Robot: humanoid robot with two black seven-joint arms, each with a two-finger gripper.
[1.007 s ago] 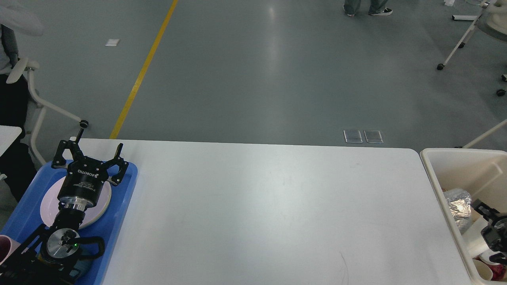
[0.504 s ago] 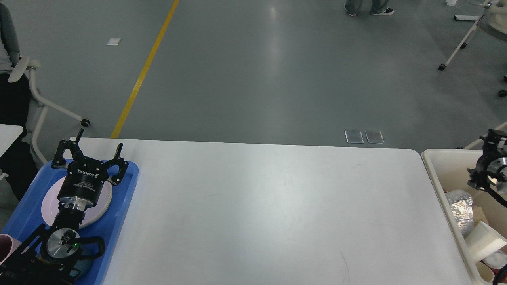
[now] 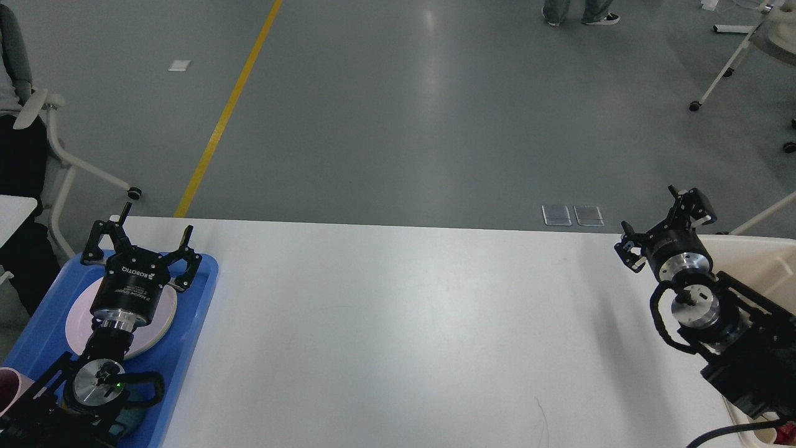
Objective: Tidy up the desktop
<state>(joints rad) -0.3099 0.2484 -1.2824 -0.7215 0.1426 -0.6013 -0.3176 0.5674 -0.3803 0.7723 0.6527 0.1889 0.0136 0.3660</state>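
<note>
The right tool has risen out of the beige bin to the white tabletop's far right corner, fingers spread, empty. The left tool stays spread above the blue tray.

White desktop, blue tray with plate at left, left end effector spread above it

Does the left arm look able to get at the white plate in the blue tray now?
Probably yes. The left pincer hangs open right above the plate in the blue tray, holding nothing, and nothing lies between them.
</note>
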